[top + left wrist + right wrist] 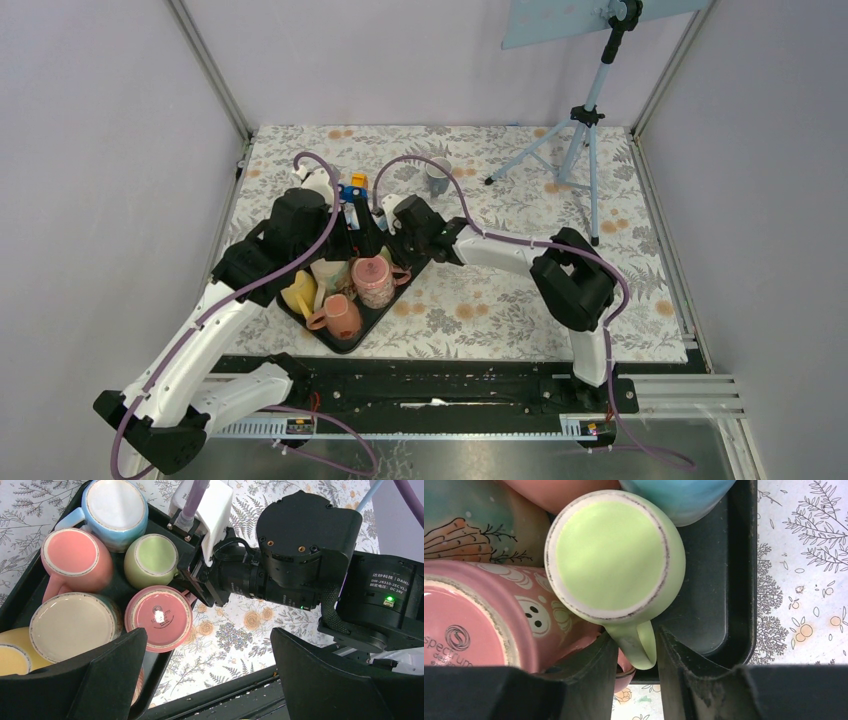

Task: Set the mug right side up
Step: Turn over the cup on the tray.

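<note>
Gripping handle of inverted green mug (609,550), right pincer (637,647) clamped; base up, axis vertical; left pincer (207,645) apart.

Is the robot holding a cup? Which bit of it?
Yes. The right end effector pinches the upside-down green mug by its handle. The left end effector holds nothing.

the blue mug (674,495) is cut off at the top edge. the pink mug (469,630) runs off the left, partly behind a black finger (589,680).
</note>
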Controlling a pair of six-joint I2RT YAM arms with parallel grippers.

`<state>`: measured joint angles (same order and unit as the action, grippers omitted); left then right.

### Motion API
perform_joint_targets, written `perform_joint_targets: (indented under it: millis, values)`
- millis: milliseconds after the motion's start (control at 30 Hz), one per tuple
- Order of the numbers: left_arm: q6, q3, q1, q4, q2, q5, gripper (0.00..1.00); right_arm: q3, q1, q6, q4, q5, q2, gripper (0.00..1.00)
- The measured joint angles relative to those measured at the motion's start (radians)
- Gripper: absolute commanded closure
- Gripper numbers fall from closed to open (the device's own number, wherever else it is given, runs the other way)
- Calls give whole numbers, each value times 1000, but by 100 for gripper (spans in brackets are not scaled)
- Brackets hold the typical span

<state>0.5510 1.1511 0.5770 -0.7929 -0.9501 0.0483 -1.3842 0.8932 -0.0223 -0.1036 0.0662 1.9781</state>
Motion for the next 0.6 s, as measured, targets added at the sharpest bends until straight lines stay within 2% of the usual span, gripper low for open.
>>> perform_joint_targets:
  millis: [333, 600]
  values:
    - [0, 0, 0, 1, 0, 0, 1, -6, 17, 34, -11, -32, 2, 100]
    - [5, -16, 0, 8, 0, 0, 1, 0, 17, 38, -11, -82, -5, 100]
